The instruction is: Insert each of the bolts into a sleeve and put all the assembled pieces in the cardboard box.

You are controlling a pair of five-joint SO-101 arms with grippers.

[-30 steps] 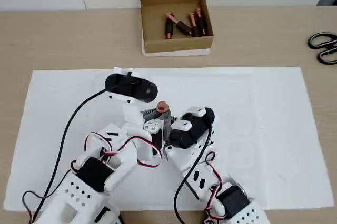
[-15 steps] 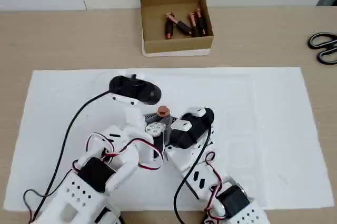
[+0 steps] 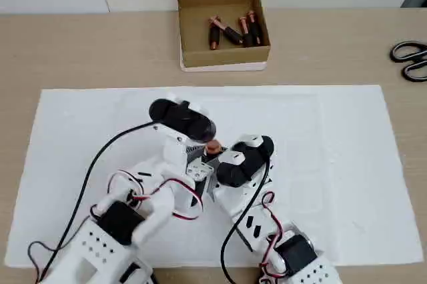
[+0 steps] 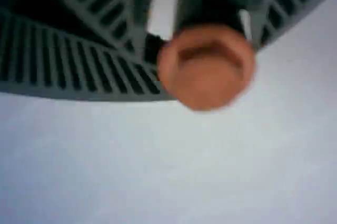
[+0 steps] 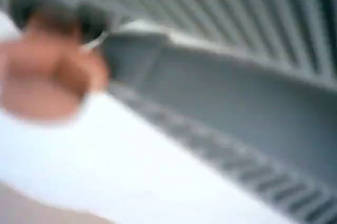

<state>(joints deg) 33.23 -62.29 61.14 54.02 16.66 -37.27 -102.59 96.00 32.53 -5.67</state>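
Orange bolt head (image 3: 213, 147) sits between left gripper (image 3: 198, 156) and right gripper (image 3: 218, 155); I cannot tell how the jaws stand. Misalignment could jam or drop it.

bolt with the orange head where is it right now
In the high view the bolt sits near the white mat's middle, between the two arms' ends, apart from the cardboard box.

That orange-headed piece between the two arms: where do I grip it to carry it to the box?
Grip the dark sleeve just behind the orange head, closing across its width from the side rather than from above. The head points up and looks round and wider than the sleeve, so a grip on it would probably slip; the sleeve gives straighter sides.
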